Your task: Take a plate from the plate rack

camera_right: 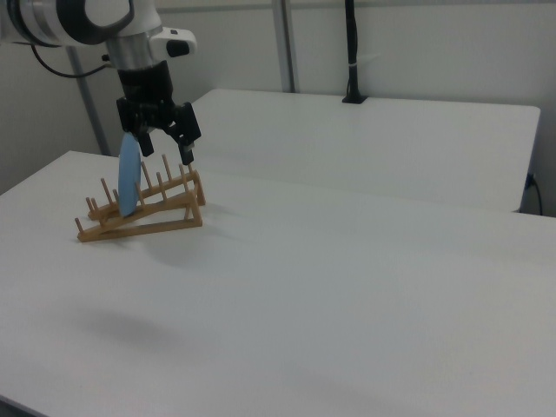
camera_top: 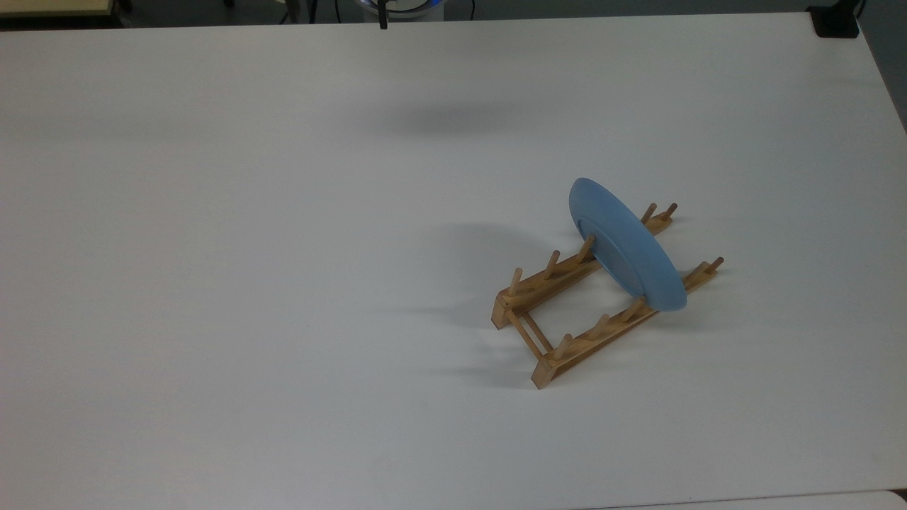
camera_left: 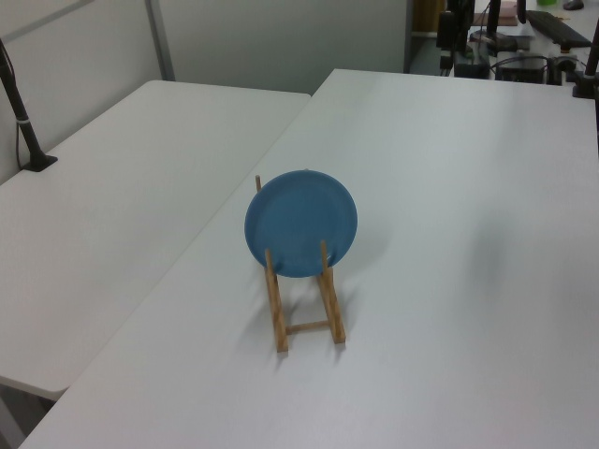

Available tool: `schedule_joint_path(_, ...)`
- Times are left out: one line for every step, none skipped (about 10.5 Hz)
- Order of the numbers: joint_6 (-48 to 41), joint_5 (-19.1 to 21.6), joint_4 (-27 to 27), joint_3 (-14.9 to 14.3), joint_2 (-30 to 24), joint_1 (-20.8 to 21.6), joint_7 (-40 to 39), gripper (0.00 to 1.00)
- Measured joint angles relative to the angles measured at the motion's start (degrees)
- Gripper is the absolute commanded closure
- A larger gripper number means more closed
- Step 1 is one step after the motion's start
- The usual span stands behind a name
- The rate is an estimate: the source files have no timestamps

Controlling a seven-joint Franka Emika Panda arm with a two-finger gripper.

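I see a white table (camera_top: 283, 283) under even, soft light, a second white table (camera_left: 112, 206) butted beside it, grey partition walls (camera_right: 434, 43) behind, and a black clamped pole (camera_left: 23, 122) at its edge

The plate (camera_top: 627, 244) in the rack looks like smooth, matt light-blue plastic or glazed ware; which one cannot be told. The plate rack (camera_top: 567, 301) under it is pale, unpainted wood with a dull finish. The bench (camera_top: 248, 283) is a smooth white laminate with a faint sheen. The gripper (camera_right: 162, 143) is black, mostly matt, on a glossy white arm (camera_right: 82, 19).
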Motion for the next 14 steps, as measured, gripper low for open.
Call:
schedule_joint_path(0.00, -0.01, -0.01, 0.01, 0.13, 0.76, 0.00, 0.00)
schedule_joint_path(0.17, -0.15, 0.00, 0.03, 0.47, 1.62, 0.00, 0.00)
schedule_joint_path(1.31, -0.50, 0.00, 0.06, 0.88, 2.58, 0.01, 0.00)
schedule_joint_path(3.05, -1.17, 0.01, 0.09, 1.47, 3.89, 0.01, 0.00)
schedule_joint_path(4.81, -2.00, 0.01, 0.11, 2.16, 5.37, 0.01, 0.00)
schedule_joint_path(6.50, -2.79, 0.02, 0.13, 2.94, 7.16, 1.28, 0.00)
schedule_joint_path(8.60, -4.50, 0.03, 0.14, 3.94, 9.24, 4.48, 0.00)
schedule_joint_path(11.10, -6.82, 0.06, 0.18, 5.20, 11.60, 8.63, 0.00)
schedule_joint_path(13.25, -8.81, 0.16, 0.21, 6.66, 14.15, 12.64, 0.00)
schedule_joint_path(14.89, -10.44, 0.30, 0.24, 8.23, 16.73, 16.33, 0.00)
schedule_joint_path(16.23, -12.23, 0.43, 0.25, 9.70, 19.06, 19.69, 0.01)
schedule_joint_path(17.63, -14.21, 0.58, 0.27, 11.09, 21.25, 23.28, 0.07)
schedule_joint_path(19.15, -16.17, 0.63, 0.28, 12.22, 23.06, 26.70, 0.16)
schedule_joint_path(20.42, -18.25, 0.67, 0.28, 13.30, 24.82, 29.67, 0.24)
